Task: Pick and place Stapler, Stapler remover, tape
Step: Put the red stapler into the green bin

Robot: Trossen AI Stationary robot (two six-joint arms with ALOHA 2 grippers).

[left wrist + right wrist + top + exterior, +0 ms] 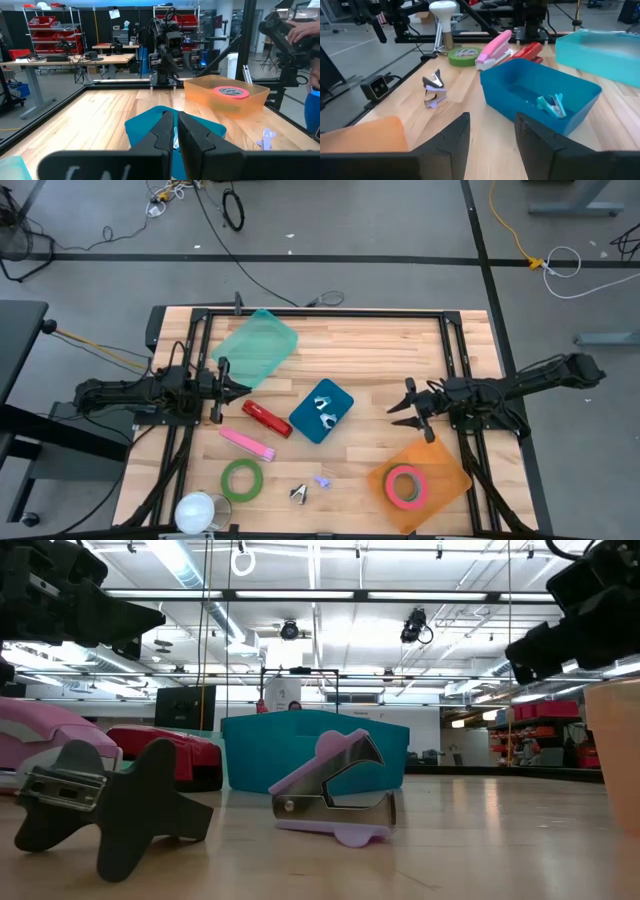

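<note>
Mid-task layout, as I read it from my remote station. The left gripper (238,389) hovers over the left half of the table (400,350), just beside the green bin (256,346), with its fingers pressed together and nothing between them. The right gripper (400,409) hovers over the right half, its fingers spread and empty, pointing toward the blue bin (321,411) at the centre.

Sorted so far, in my judgement: the pink tape (405,485) lies inside the orange bin (418,484) at the front-right corner, and the blue bin holds at least two removers (325,409), one teal. The green bin, toward the back-left, looks empty.

Left to do: the red stapler (266,418) lies on bare wood just beside the blue bin's left edge, and the pink stapler (247,443) lies nearer the front edge, close by it. The green tape (242,479) rests flat on the wood toward the front-left, next to a white lamp (197,511) at the front edge. Near the middle of the front edge sit a black remover (299,494) and a purple remover (322,480), close together but apart.

I judge the task roughly one-third complete: both staplers, one tape and two removers are outside any bin, and neither gripper holds anything.
</note>
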